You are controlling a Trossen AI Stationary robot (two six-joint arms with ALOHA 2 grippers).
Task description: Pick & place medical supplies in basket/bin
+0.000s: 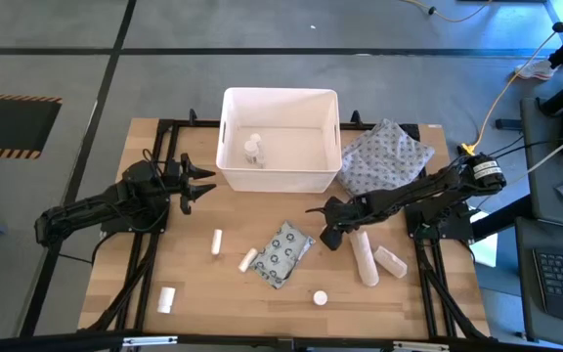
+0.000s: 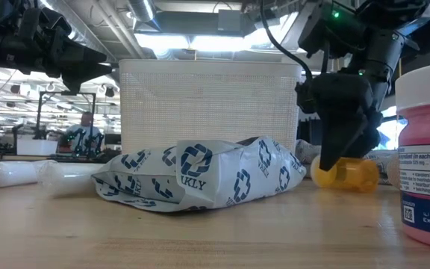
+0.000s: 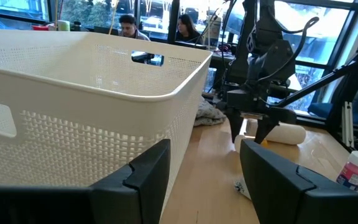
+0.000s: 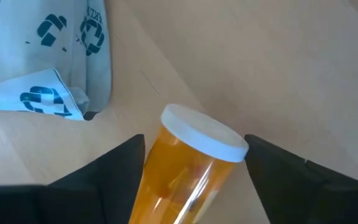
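Orange pill bottle (image 4: 191, 168) lies on its side in the right wrist view, apparently unclamped between the right gripper's (image 4: 191, 155) spread fingers, cap pointing away

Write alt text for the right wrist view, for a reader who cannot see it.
An orange pill bottle with a white cap lies on its side on the wooden table, between the open dark fingers of the right gripper. Beside it, past the fingertips, lies the edge of a white packet printed with blue emblems.
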